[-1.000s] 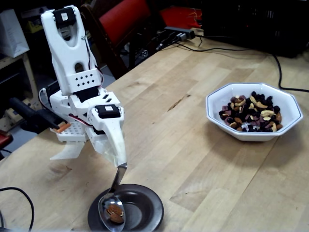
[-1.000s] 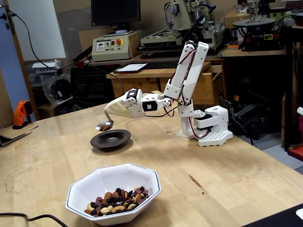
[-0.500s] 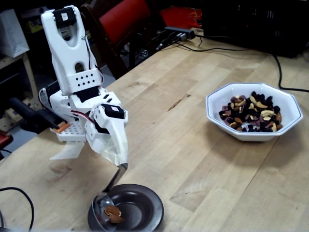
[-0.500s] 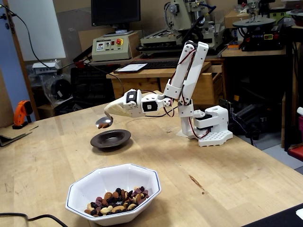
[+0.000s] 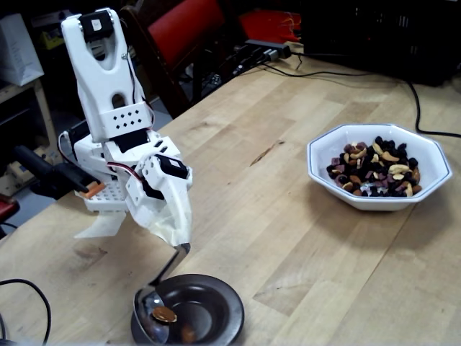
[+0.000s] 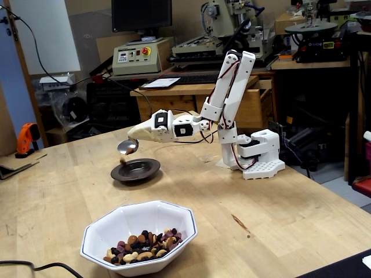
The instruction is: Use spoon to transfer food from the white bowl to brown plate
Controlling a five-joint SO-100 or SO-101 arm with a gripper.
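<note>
My gripper [image 5: 180, 241] is shut on the short handle of the silver spoon [image 5: 149, 321]. It holds the spoon tilted just above the left edge of the small brown plate [image 5: 216, 303]. A tan nut [image 5: 163, 314] sits at the spoon's lip and another piece [image 5: 189, 333] is falling toward the plate. In the other fixed view the gripper [image 6: 137, 132] holds the spoon [image 6: 127, 146] over the plate [image 6: 146, 168], with a small piece [image 6: 122, 160] just below the spoon. The white bowl [image 5: 338, 140] with mixed nuts and raisins [image 5: 378, 169] stands far right; it also shows near the front [image 6: 116, 223].
The arm's white base [image 6: 261, 159] stands on the wooden table [image 5: 288, 238]. Black cables [image 5: 418, 108] run along the table's far side and one lies at the near left corner [image 5: 29, 288]. A red chair [image 5: 184, 29] and workshop benches stand behind.
</note>
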